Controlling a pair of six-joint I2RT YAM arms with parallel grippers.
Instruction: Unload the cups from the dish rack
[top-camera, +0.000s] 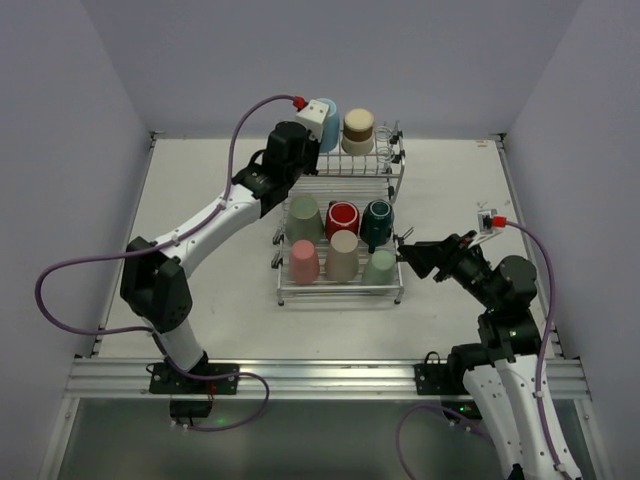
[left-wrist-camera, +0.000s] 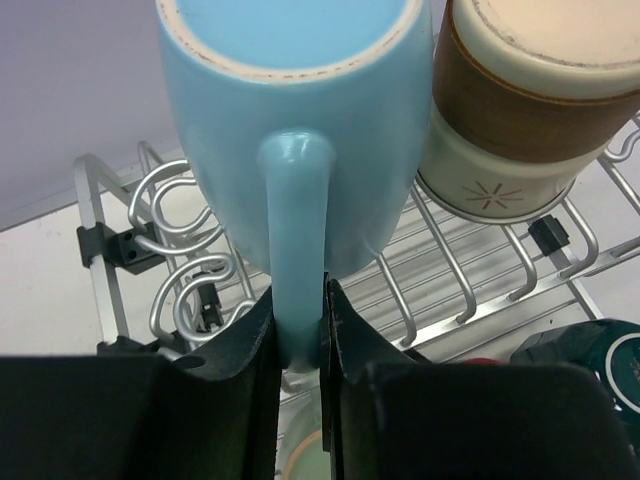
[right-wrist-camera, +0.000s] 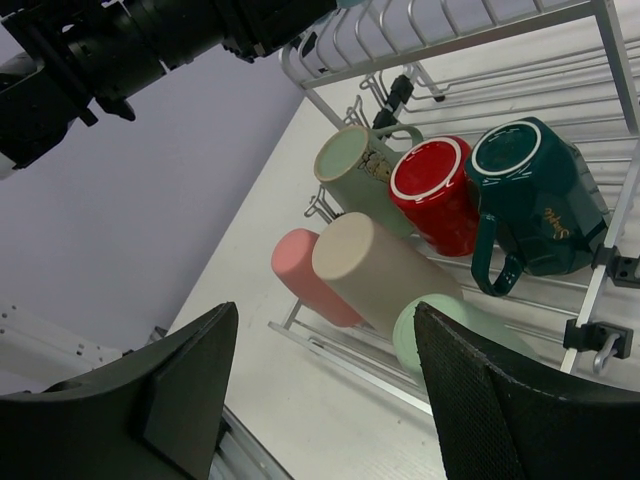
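Note:
On the upper shelf of the dish rack (top-camera: 340, 297), my left gripper (left-wrist-camera: 300, 335) is shut on the handle of the upside-down light blue mug (left-wrist-camera: 300, 100). The tan-brown cup (left-wrist-camera: 520, 100) stands right beside it. In the lower tray sit the sage green (right-wrist-camera: 355, 165), red (right-wrist-camera: 435, 185), dark teal (right-wrist-camera: 535, 190), pink (right-wrist-camera: 305, 270), beige (right-wrist-camera: 375, 265) and mint green (right-wrist-camera: 440, 330) cups, all bottoms up. My right gripper (right-wrist-camera: 322, 325) hangs open off the tray's front right corner, near the mint cup, holding nothing.
The rack's wire prongs (left-wrist-camera: 180, 230) curl up just left of the blue mug. White table (top-camera: 200, 200) lies left, right and in front of the rack, bounded by lilac walls. A metal rail (top-camera: 320, 375) runs along the near edge.

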